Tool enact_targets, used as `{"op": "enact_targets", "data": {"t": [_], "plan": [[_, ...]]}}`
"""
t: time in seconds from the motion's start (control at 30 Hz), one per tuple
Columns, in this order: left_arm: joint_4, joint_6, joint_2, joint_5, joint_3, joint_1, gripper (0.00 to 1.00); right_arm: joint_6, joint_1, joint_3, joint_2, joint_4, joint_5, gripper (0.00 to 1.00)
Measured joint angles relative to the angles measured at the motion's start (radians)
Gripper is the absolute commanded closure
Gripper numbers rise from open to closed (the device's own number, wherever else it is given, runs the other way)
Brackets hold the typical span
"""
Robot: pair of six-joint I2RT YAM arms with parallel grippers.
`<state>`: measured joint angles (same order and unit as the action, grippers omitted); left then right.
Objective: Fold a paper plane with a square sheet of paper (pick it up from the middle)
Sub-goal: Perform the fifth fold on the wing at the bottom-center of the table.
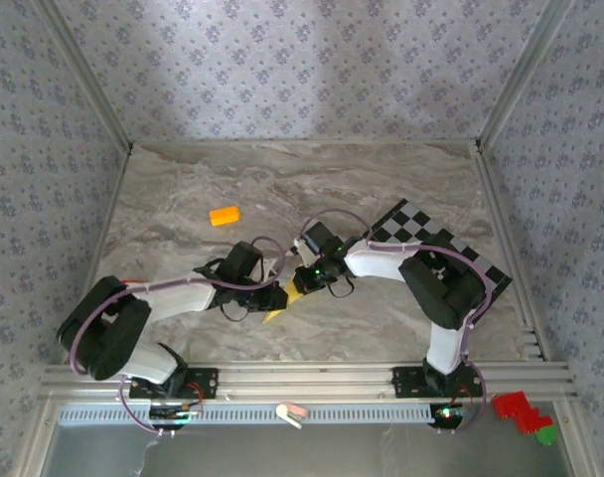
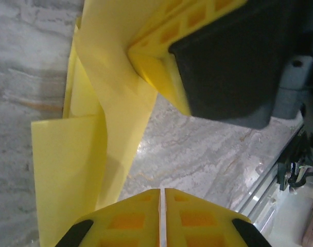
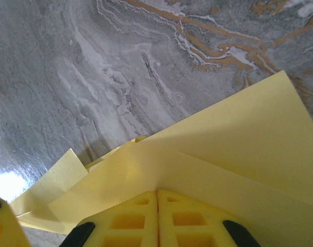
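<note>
The pale-yellow sheet of paper (image 1: 278, 311) is partly folded, with layered flaps and creases, and lies between the two grippers near the table's middle front. My right gripper (image 3: 157, 191) is shut on the paper (image 3: 233, 149), which fans out from its fingertips over the marble. In the left wrist view, a yellow finger of the right gripper (image 2: 157, 62) pinches the paper (image 2: 69, 164) from above. My left gripper (image 2: 162, 190) is shut with nothing between its fingers, and the paper hangs just to its left. From above, the left gripper (image 1: 275, 295) and right gripper (image 1: 304, 281) nearly meet.
A small orange block (image 1: 225, 215) lies on the marble table (image 1: 381, 318) at the back left. The black-and-white checkered board (image 1: 421, 234) sits to the right under the right arm. Aluminium rails (image 1: 312, 378) run along the near edge.
</note>
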<state>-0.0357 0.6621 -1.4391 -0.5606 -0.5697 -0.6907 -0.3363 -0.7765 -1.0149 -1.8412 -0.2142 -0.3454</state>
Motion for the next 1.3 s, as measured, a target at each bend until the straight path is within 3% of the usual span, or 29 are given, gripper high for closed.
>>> {"op": "enact_targets", "data": {"t": [0.6, 1.3], "plan": [[0.074, -0.024, -0.108, -0.002, 0.011, 0.05, 0.92, 0.0, 0.003, -0.004, -0.006, 0.005, -0.004, 0.91], [0.238, 0.021, -0.14, -0.097, 0.078, 0.087, 0.98, -0.008, 0.011, -0.023, -0.003, -0.007, -0.024, 0.85]]}}
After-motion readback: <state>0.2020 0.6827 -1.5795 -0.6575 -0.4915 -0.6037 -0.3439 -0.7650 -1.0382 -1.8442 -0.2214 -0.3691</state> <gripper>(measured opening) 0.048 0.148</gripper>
